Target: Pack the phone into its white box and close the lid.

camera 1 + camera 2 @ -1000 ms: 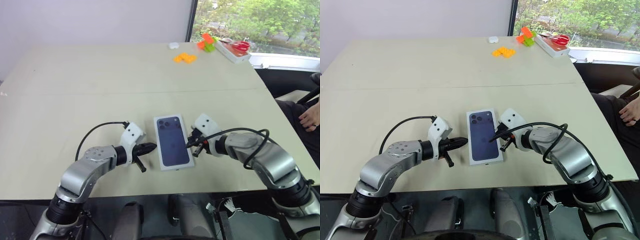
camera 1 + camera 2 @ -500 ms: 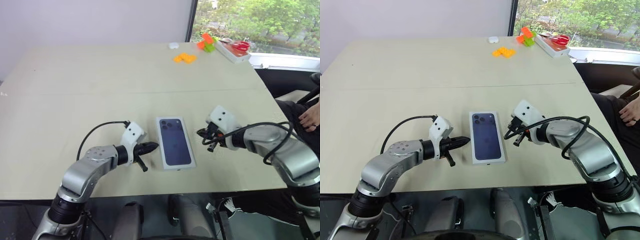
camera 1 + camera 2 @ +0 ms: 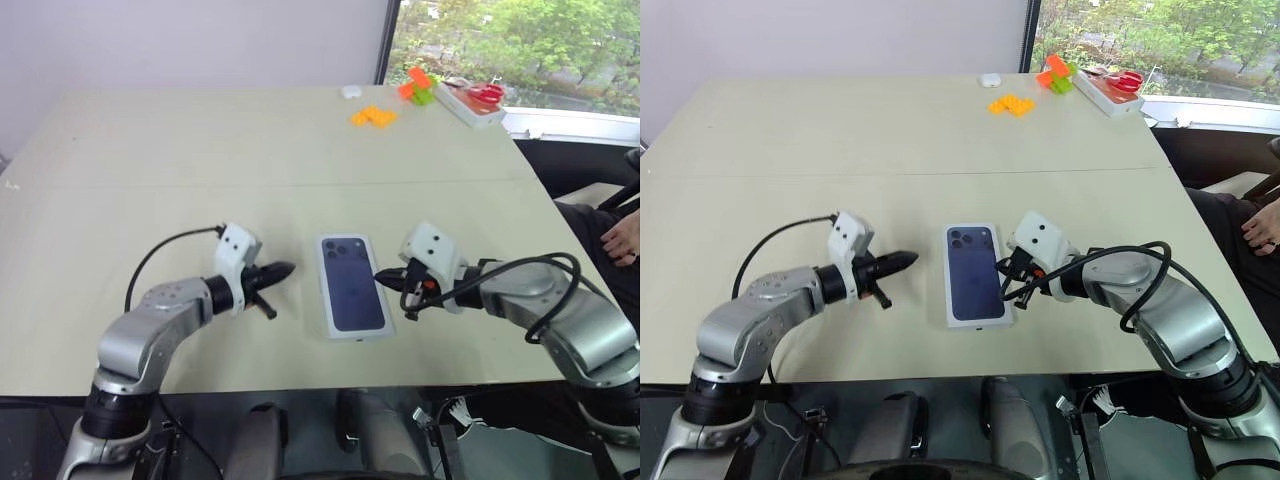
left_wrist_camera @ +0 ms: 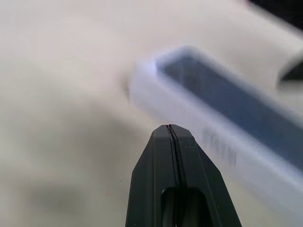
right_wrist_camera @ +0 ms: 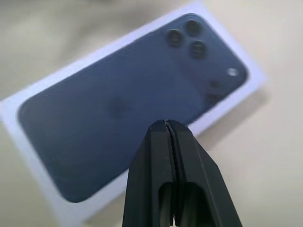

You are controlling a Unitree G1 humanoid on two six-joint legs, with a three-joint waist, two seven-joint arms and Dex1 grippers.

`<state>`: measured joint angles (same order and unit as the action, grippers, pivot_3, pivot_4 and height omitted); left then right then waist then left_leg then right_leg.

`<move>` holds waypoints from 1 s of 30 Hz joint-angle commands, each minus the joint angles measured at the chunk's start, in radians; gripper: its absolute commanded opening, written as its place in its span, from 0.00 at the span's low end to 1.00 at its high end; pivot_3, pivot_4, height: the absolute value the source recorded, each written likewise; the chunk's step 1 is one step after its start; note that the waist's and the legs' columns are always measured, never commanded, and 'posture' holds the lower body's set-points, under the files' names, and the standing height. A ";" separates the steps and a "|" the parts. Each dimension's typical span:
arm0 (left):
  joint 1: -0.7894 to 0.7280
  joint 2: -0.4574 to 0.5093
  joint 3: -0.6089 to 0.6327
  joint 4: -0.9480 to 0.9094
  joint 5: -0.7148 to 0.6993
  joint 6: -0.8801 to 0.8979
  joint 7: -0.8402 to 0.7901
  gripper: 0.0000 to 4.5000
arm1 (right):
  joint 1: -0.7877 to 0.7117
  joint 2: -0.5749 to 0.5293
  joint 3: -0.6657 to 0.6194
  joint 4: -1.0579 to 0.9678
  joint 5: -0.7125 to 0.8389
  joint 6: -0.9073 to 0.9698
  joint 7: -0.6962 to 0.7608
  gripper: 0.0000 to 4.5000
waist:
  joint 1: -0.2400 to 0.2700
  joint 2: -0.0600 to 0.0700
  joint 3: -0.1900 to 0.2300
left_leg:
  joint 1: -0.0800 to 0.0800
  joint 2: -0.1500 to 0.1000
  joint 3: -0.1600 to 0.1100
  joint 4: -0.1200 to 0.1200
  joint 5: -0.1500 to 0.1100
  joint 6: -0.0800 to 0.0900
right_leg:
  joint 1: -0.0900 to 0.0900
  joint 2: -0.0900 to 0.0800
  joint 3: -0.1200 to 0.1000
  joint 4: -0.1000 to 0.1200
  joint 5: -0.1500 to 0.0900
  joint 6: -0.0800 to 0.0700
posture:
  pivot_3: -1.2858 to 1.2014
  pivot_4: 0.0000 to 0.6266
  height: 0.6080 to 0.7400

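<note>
The lid [image 3: 352, 285], white with a dark phone back printed on it, lies face up near the table's front edge and also appears in the wrist views [image 4: 227, 109] [image 5: 118, 109]. The phone and the white box are hidden. My left gripper [image 3: 287, 268] is shut and empty. It hovers a short way left of the lid, pointing at it, fingers pressed together [image 4: 169, 128]. My right gripper [image 3: 383, 276] is shut and empty, its tip at the lid's right edge, just over the printed face [image 5: 165, 124].
Orange blocks [image 3: 372, 116], a green and orange block pile [image 3: 417, 86], a small white object [image 3: 349, 91] and a white tray with red scissors [image 3: 470, 100] sit at the table's far right. A person's hand [image 3: 625, 236] rests off the table's right side.
My left gripper rose and drew back left from the lid. My right gripper swung right, then returned to the lid's right edge. The lid now lies a little straighter.
</note>
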<state>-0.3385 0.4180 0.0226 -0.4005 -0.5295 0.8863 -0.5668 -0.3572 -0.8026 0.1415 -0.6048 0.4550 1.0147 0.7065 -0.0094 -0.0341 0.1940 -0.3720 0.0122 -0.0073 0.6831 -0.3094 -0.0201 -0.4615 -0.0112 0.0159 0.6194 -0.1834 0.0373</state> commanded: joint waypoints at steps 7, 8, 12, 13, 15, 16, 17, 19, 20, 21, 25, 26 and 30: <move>-0.182 -0.028 -0.208 0.145 0.110 0.032 0.040 0.00 | 0.068 -0.048 0.007 -0.100 0.018 -0.028 0.049 0.01 | -0.009 0.000 0.000 | 0.000 0.000 0.001 0.000 -0.001 0.002 | 0.001 0.001 0.002 0.001 0.000 0.000 | 0.52 0.24 0.90; -0.184 -0.023 -0.220 0.159 0.117 0.045 0.040 0.00 | 0.076 -0.050 0.015 -0.103 0.013 -0.023 0.043 0.01 | -0.008 0.000 0.000 | 0.000 0.000 0.001 0.000 -0.001 0.002 | 0.001 0.001 0.001 0.001 0.000 0.000 | 0.52 0.24 0.90; -0.193 -0.009 -0.266 0.198 0.147 0.091 0.043 0.00 | 0.103 -0.050 0.049 -0.098 -0.009 -0.006 0.014 0.01 | -0.006 0.000 -0.001 | 0.001 0.000 0.000 0.000 -0.001 0.002 | 0.001 0.002 0.001 0.002 0.000 0.001 | 0.52 0.24 0.90; -0.194 -0.009 -0.271 0.207 0.154 0.093 0.045 0.00 | 0.108 -0.050 0.053 -0.098 -0.009 -0.005 0.011 0.01 | -0.005 0.000 -0.001 | 0.002 0.000 0.000 0.000 -0.001 0.002 | 0.001 0.002 0.001 0.002 0.000 0.001 | 0.52 0.24 0.90; -0.194 -0.008 -0.276 0.219 0.161 0.094 0.043 0.00 | 0.114 -0.049 0.058 -0.098 -0.008 -0.003 0.008 0.01 | -0.005 0.000 -0.001 | 0.001 0.000 0.001 0.000 -0.001 0.002 | 0.002 0.001 0.001 0.002 0.000 0.001 | 0.52 0.24 0.90; -0.193 -0.004 -0.283 0.225 0.167 0.090 0.040 0.00 | 0.118 -0.048 0.062 -0.096 -0.007 0.003 0.005 0.01 | -0.004 0.000 -0.001 | 0.001 0.000 0.001 0.000 -0.001 0.002 | 0.002 0.001 0.001 0.002 0.000 0.001 | 0.52 0.24 0.90; -0.192 -0.002 -0.287 0.231 0.171 0.087 0.039 0.00 | 0.122 -0.048 0.067 -0.092 -0.007 0.009 0.002 0.01 | -0.004 0.000 -0.002 | 0.002 0.000 0.001 0.000 -0.001 0.002 | 0.002 0.001 0.001 0.001 0.000 0.001 | 0.52 0.24 0.90; -0.189 -0.003 -0.290 0.238 0.171 0.087 0.039 0.00 | 0.128 -0.053 0.081 -0.084 -0.016 0.011 -0.002 0.01 | -0.004 0.000 -0.005 | 0.002 0.000 0.001 0.000 -0.001 0.002 | 0.004 0.001 0.001 0.001 -0.001 0.001 | 0.52 0.24 0.90; -0.186 -0.002 -0.294 0.240 0.175 0.088 0.040 0.00 | 0.131 -0.057 0.088 -0.080 -0.022 0.010 -0.003 0.01 | -0.005 0.000 -0.008 | 0.002 0.000 0.001 0.000 -0.001 0.002 | 0.005 0.001 0.001 0.001 -0.001 0.002 | 0.52 0.24 0.90; -0.183 0.000 -0.299 0.243 0.180 0.088 0.041 0.00 | 0.134 -0.059 0.093 -0.077 -0.027 0.009 -0.004 0.01 | -0.005 0.000 -0.009 | 0.003 0.000 0.001 0.000 -0.001 0.002 | 0.006 0.001 0.001 0.001 -0.002 0.002 | 0.52 0.24 0.90; -0.149 -0.026 -0.243 0.229 0.174 -0.016 0.044 0.00 | 0.134 -0.038 0.069 -0.071 -0.029 -0.021 -0.013 0.01 | -0.006 0.000 -0.010 | 0.017 0.000 0.001 -0.002 -0.005 0.009 | 0.018 0.002 0.001 -0.003 -0.005 0.002 | 0.52 0.24 0.90; -0.139 -0.043 -0.195 0.212 0.152 -0.064 0.041 0.00 | 0.128 -0.021 0.043 -0.069 -0.018 -0.032 -0.018 0.01 | -0.007 0.000 -0.010 | 0.017 0.001 0.001 -0.002 -0.006 0.011 | 0.021 0.002 0.001 -0.003 -0.007 0.003 | 0.52 0.24 0.90; -0.106 -0.064 0.011 0.143 0.060 -0.127 0.060 0.00 | 0.085 0.062 -0.082 -0.026 -0.018 -0.092 -0.085 0.01 | -0.006 -0.001 -0.009 | 0.016 0.001 0.001 -0.001 -0.006 0.011 | 0.016 0.002 0.001 -0.002 -0.006 0.004 | 0.52 0.24 0.90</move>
<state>-0.4324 0.3448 -0.0706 -0.1944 -0.4287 0.7921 -0.5190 -0.2441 -0.7572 0.1417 -0.6352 0.4367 0.9679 0.6536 -0.0150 -0.0349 0.1852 -0.3557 0.0136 -0.0064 0.6822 -0.3159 -0.0092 -0.4458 -0.0094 0.0171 0.6173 -0.1879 0.0426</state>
